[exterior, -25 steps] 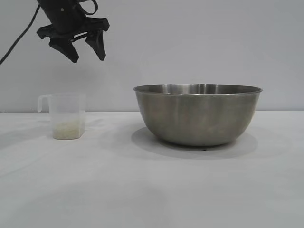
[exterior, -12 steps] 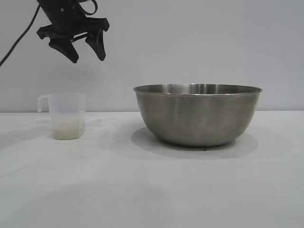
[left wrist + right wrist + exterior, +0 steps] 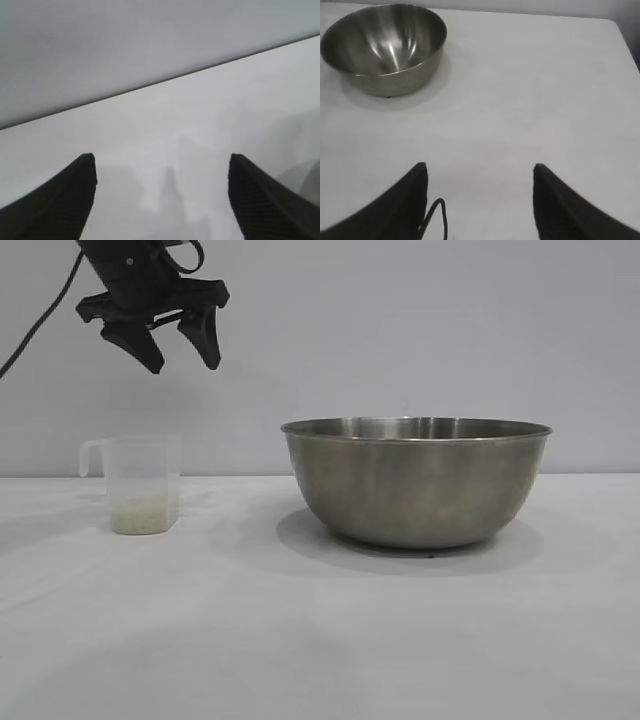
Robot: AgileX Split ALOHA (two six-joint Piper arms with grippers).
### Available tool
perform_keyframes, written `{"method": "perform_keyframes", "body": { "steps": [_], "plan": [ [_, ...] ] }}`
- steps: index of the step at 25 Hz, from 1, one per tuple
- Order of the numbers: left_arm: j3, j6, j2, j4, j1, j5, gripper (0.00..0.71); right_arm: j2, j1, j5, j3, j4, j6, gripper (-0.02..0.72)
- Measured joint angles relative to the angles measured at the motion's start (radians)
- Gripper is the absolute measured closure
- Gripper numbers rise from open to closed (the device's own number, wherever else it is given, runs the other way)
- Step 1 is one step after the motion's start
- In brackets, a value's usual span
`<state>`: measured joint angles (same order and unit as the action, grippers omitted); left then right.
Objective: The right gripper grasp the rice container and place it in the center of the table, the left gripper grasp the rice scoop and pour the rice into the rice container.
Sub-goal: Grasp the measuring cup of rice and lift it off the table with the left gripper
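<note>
Up high at the exterior view's left, the left gripper [image 3: 180,350] hangs with fingers spread, holding nothing, above the rice scoop [image 3: 140,485]. Rice [image 3: 140,512] sits in the scoop's bottom. The rice container [image 3: 417,480] stands mid-table [image 3: 320,640], well apart. The right gripper [image 3: 480,200] is spread too, empty, away from the bowl.

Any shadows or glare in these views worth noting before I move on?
Exterior view: the rice container casts a soft shadow on the table, and its brushed side shows dull sheen only. Left wrist view: the left gripper, open, throws faint finger shadows on the white surface. Right wrist view: bright streaks of glare inside the bowl; the right gripper is open.
</note>
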<state>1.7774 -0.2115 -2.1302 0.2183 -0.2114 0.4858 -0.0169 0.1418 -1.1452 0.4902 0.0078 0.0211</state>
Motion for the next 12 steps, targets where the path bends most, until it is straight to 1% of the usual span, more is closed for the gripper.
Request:
{"method": "perform_keyframes", "body": {
  "steps": [8,12],
  "plan": [
    [0.000,0.000,0.021,-0.002,0.000,0.033,0.224,0.000,0.000,0.002,0.000,-0.002,-0.004,0.269],
    [-0.009,0.000,0.073,-0.002,0.000,0.030,0.224,0.000,0.000,0.002,0.000,-0.002,-0.006,0.269]
  ]
}}
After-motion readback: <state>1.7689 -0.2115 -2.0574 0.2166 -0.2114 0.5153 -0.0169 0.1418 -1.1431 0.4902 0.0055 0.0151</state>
